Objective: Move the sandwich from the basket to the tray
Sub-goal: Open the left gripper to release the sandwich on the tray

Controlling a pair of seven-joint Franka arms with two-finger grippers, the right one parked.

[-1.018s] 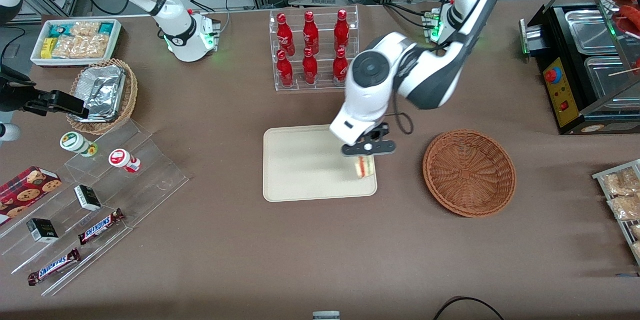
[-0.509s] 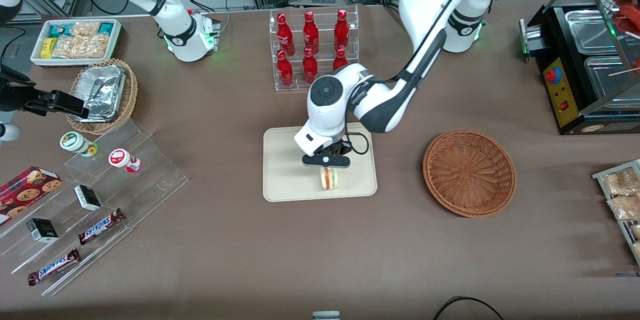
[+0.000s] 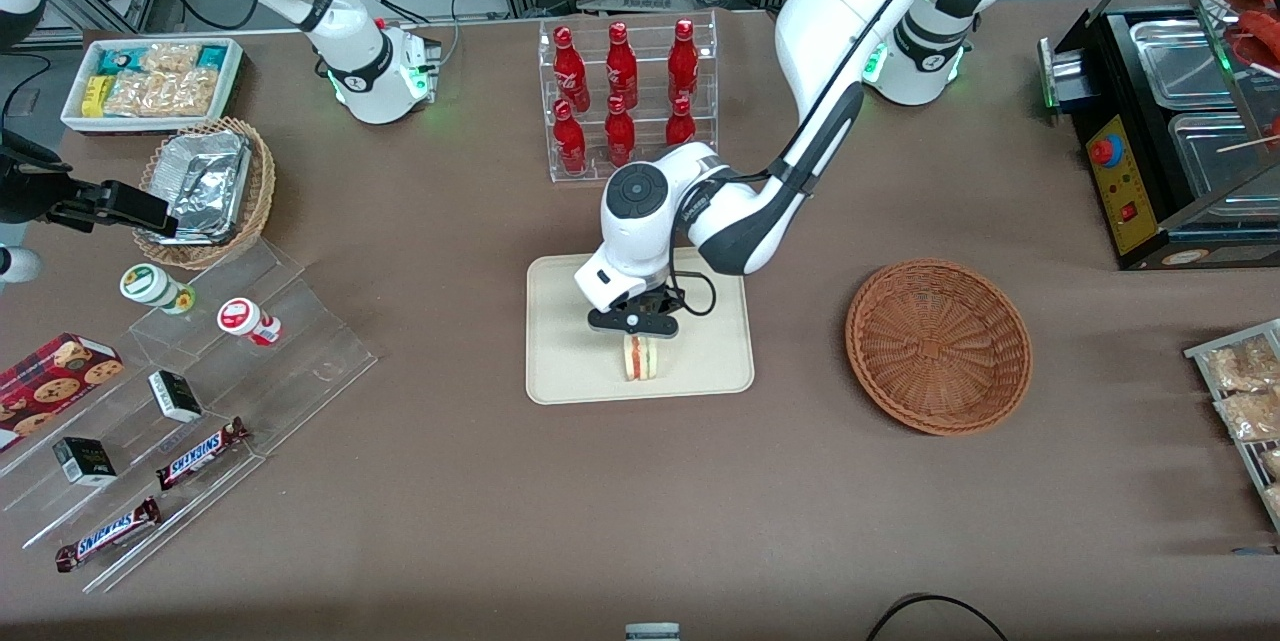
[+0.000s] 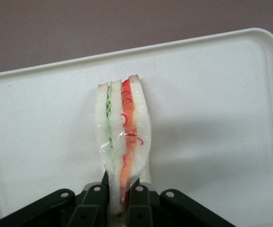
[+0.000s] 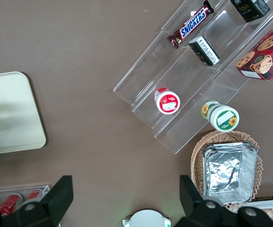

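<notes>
My gripper (image 3: 638,333) hangs over the cream tray (image 3: 565,361), shut on the wrapped sandwich (image 3: 640,359). In the left wrist view the sandwich (image 4: 122,127) shows pale bread with green and red-orange layers, pinched between the two black fingers (image 4: 94,204) of the gripper (image 4: 118,208), with the tray (image 4: 212,109) underneath. Whether the sandwich touches the tray I cannot tell. The reddish-brown wicker basket (image 3: 938,346) stands empty beside the tray, toward the working arm's end of the table. An edge of the tray (image 5: 11,113) shows in the right wrist view.
A clear rack of red bottles (image 3: 625,96) stands farther from the front camera than the tray. Toward the parked arm's end are clear stepped shelves with snacks (image 3: 190,391), a lighter wicker basket with a foil container (image 3: 205,186) and a white snack bin (image 3: 150,81). A black appliance (image 3: 1170,131) sits at the working arm's end.
My gripper has carried the sandwich from the tray's basket-side edge across to near the tray's middle, close to the rim nearest the front camera. It has stayed shut on the sandwich.
</notes>
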